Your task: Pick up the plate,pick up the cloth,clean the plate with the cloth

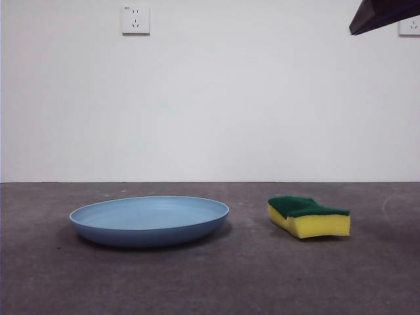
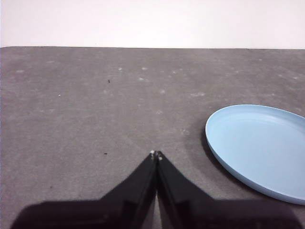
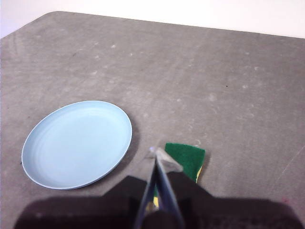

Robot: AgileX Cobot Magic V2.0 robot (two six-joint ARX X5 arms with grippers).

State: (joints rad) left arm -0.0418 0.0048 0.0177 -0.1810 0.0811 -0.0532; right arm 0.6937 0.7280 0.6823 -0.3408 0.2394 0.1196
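The light-blue plate (image 1: 149, 220) lies flat on the grey table, left of centre in the front view. The cloth, a yellow sponge with a green top (image 1: 308, 216), lies to its right, apart from it. My left gripper (image 2: 156, 154) is shut and empty, off to one side of the plate (image 2: 259, 145). My right gripper (image 3: 155, 152) is shut and empty, high above the sponge (image 3: 187, 159), with the plate (image 3: 78, 142) beside it. In the front view only one dark arm tip (image 1: 384, 14) shows at the top right corner.
A white wall stands behind the table, with a socket (image 1: 135, 20) at upper left and another (image 1: 410, 26) at the right edge. The table's rounded far corner (image 3: 52, 14) shows in the right wrist view.
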